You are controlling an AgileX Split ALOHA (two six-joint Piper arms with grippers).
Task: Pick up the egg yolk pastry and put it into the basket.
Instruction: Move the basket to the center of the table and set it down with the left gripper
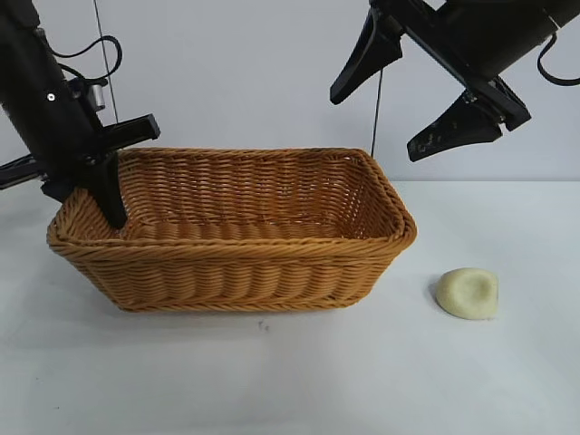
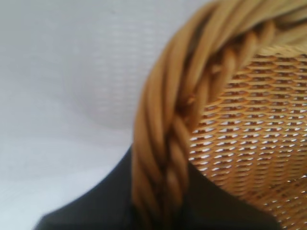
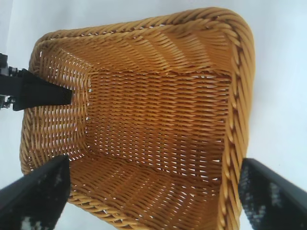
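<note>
The egg yolk pastry [image 1: 468, 293], a small pale cream lump with a shallow dent, lies on the white table to the right of the basket [image 1: 227, 263]. It does not show in either wrist view. The orange-brown wicker basket stands empty. My left gripper [image 1: 89, 204] is shut on the basket's left braided rim [image 2: 160, 143], one finger inside and one outside. My right gripper [image 1: 373, 125] is open and empty, held high over the basket's right end, above and behind the pastry. The right wrist view looks down into the basket [image 3: 158, 120] between my spread fingers [image 3: 33, 196].
The white table [image 1: 362, 381] runs in front of and to the right of the basket. A white wall stands behind. The left gripper's finger [image 3: 43, 93] shows inside the basket's far end in the right wrist view.
</note>
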